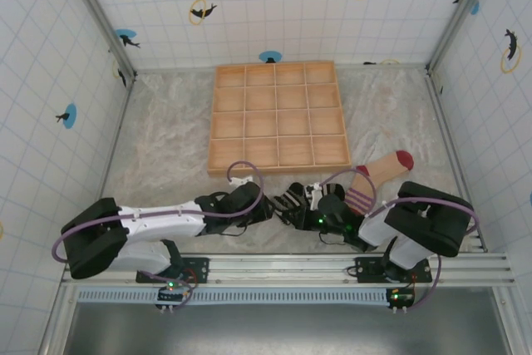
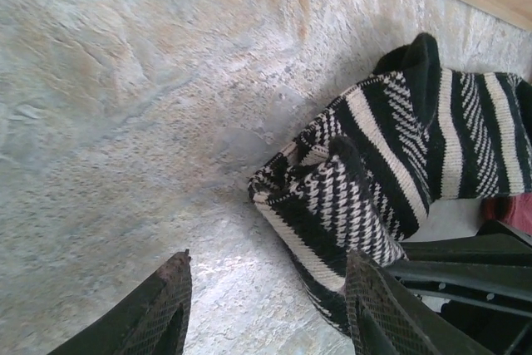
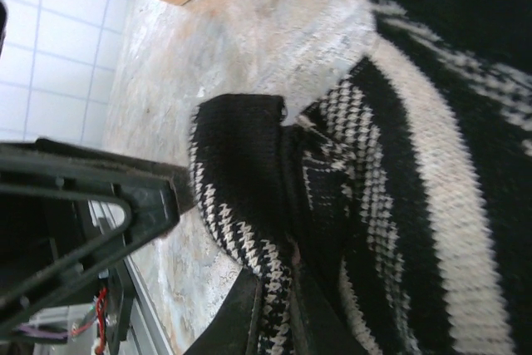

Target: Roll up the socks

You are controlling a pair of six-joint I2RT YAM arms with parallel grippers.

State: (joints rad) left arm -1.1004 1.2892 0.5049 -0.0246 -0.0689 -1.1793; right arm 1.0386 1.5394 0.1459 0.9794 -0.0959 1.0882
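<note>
The black-and-white striped sock (image 1: 291, 199) lies bunched on the mat between my two grippers, partly folded over itself (image 2: 349, 197). My left gripper (image 2: 270, 309) is open. Its right finger (image 2: 374, 301) rests against the sock's folded edge and its left finger (image 2: 166, 305) stands over bare mat. My right gripper (image 3: 278, 309) is shut on a pinch of the striped sock's fabric (image 3: 249, 205). The tan sock (image 1: 378, 172) lies flat to the right with its dark red toe (image 1: 404, 158) pointing away. Its red-striped cuff (image 1: 359, 199) lies by my right arm.
A wooden tray (image 1: 278, 118) with several compartments stands at the back middle of the mat, its near edge just beyond the socks. Tiled walls close in the sides and back. A metal rail (image 1: 283, 268) runs along the near edge.
</note>
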